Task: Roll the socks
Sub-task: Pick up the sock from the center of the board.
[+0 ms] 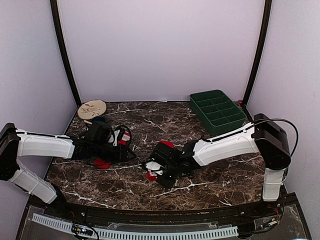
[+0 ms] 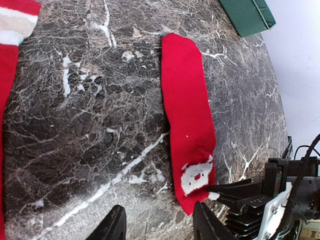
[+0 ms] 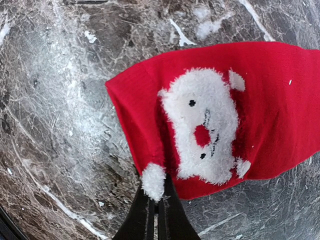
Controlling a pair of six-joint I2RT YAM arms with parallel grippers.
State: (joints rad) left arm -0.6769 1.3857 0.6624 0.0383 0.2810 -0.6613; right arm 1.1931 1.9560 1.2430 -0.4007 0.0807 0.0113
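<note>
A red sock [image 2: 187, 115] with a white Santa face lies flat and long on the marble table [image 2: 90, 125]. My right gripper [image 3: 157, 197] is shut on that sock's edge [image 3: 270, 100], pinching it at a white pompom. The left wrist view shows those right fingers [image 2: 222, 191] at the sock's near end. My left gripper [image 2: 160, 222] hovers open just left of that end, with nothing between its fingers. A second red sock with a white-and-beige cuff [image 2: 10, 50] lies along the left edge of that view. From above, red bits of sock [image 1: 151, 176] show beside the right gripper [image 1: 152, 169].
A green compartment tray [image 1: 217, 111] stands at the back right of the table. A round pale disc [image 1: 92, 109] lies at the back left. Purple walls close in the table on three sides.
</note>
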